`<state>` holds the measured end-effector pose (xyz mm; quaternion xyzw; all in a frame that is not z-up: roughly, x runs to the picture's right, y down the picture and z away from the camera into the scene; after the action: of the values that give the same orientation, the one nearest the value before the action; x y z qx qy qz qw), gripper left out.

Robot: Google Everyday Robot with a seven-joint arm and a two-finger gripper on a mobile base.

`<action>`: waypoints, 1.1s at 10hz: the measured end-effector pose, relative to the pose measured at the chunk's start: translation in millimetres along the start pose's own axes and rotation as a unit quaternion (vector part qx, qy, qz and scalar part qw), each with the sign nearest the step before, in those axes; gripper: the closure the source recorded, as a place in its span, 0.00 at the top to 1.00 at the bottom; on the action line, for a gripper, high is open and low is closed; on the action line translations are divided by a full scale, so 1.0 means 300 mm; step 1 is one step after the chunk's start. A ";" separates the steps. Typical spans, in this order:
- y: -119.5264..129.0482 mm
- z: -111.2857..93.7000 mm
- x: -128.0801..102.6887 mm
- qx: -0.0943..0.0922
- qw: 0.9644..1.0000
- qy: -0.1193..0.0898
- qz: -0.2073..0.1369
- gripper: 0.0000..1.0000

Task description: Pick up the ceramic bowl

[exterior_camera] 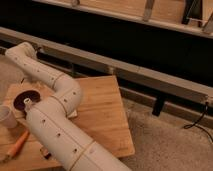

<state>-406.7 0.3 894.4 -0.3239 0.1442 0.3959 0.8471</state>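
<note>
- Gripper hangs below the far end of the arm, over the ceramic bowl; I cannot tell if it is spread or pressed together, and it seems to hold nothing.
- From the gripper, the ceramic bowl lies downward, so I judge that the coming move is a short descent.
- Seen from above, the bowl is a dark maroon disc. It is round, so it has no long axis, and any part of the rim could serve for the grasp.
- Only one arm is present. Its thick white link passes just right of the bowl, and its rounded end covers the bowl's right rim in this view, so that side is badly seen.
- Left of the bowl and a little nearer to the camera stands a whitish cup, just beside it. I think a wide approach from the left could knock it.
- In front of the bowl, well apart, lies an orange object.
- The bowl rests on a wooden board. Most of the bare wood is to the right of the bowl, beyond the arm.
- Behind the bowl the board's far edge is near, so the free room there is small.
</note>
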 end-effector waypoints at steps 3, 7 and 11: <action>0.036 0.044 0.022 -0.012 0.999 0.015 -0.034 0.79; 0.069 0.097 0.038 -0.014 0.998 0.029 -0.062 0.74; 0.087 0.117 0.040 -0.016 0.996 0.031 -0.082 0.31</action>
<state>-419.2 43.0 903.5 -0.3599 0.1368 0.3171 0.8667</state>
